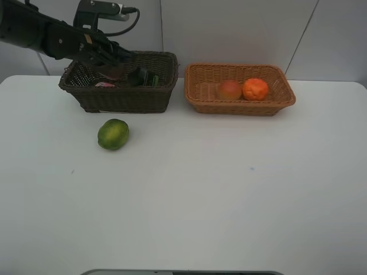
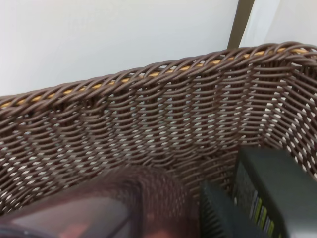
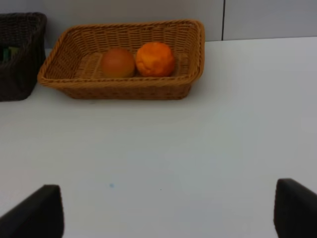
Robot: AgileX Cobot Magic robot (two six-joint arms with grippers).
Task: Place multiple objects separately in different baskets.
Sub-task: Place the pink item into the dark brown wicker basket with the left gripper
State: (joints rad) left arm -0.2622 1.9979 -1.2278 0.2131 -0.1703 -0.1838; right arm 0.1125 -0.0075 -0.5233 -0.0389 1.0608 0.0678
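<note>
My left gripper [image 1: 114, 66] reaches into the dark brown basket [image 1: 132, 100] and is shut on the translucent mauve cup [image 2: 99, 208], held at about the height of its rim. A black pump bottle [image 1: 143, 77] lies in that basket beside the cup and shows in the left wrist view [image 2: 270, 193]. A bit of the pink squeeze bottle [image 1: 105, 85] shows there too. The green round fruit [image 1: 113, 134] sits on the table in front of this basket. The orange [image 1: 255, 89] and the reddish peach [image 1: 229, 90] lie in the light tan basket [image 1: 241, 107]. My right gripper [image 3: 166, 213] is open and empty above the table.
The white table [image 1: 229, 189] carries both baskets side by side at the back, near the wall. The brown basket's far wall [image 2: 158, 119] stands close in front of the left wrist camera. In the right wrist view the tan basket [image 3: 124, 89] lies ahead.
</note>
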